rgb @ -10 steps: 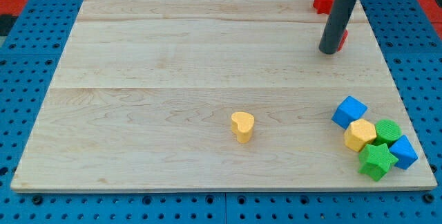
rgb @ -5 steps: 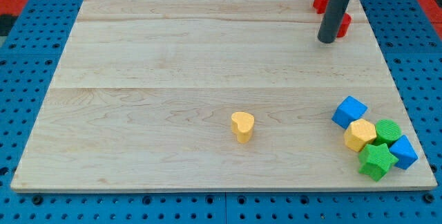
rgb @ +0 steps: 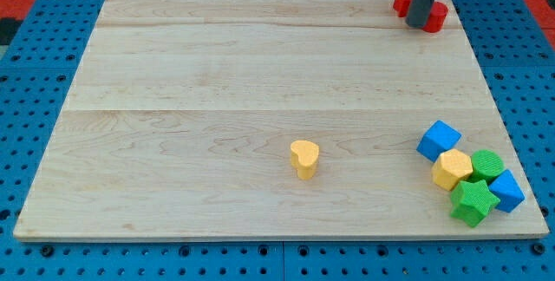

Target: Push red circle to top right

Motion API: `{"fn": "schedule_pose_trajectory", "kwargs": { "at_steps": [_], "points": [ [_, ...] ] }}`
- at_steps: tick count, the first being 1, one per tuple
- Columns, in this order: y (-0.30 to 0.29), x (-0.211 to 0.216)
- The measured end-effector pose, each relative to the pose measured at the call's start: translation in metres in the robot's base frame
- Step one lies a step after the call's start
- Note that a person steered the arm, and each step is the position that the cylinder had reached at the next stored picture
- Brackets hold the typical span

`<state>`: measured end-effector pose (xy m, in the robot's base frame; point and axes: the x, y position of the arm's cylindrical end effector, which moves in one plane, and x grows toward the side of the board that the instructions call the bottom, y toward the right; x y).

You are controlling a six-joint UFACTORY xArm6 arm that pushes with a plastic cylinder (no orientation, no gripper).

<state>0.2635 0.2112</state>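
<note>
The red circle [rgb: 436, 16] lies near the board's top right corner, partly hidden behind my rod. My tip [rgb: 418, 23] rests on the board against the circle's left side. A second red block [rgb: 402, 0] sits just left of the rod, close to the board's top edge; its shape is partly hidden.
A yellow heart [rgb: 304, 157] stands near the board's middle bottom. At the bottom right is a cluster: blue cube [rgb: 439, 140], yellow block [rgb: 452, 169], green cylinder [rgb: 487, 165], green star [rgb: 473, 202], blue block [rgb: 506, 191]. The wooden board [rgb: 217, 81] lies on a blue pegboard.
My tip has moved toward the view's top, pushing the red circle up next to the other red block at the top right corner. The other blocks have not moved.
</note>
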Motion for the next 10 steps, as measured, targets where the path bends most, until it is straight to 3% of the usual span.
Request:
{"fn": "schedule_pose_trajectory", "kwargs": {
  "at_steps": [1, 5, 10],
  "points": [
    [0.001, -0.008],
    [0.023, 0.052],
    [0.034, 0.011]
  ]
}}
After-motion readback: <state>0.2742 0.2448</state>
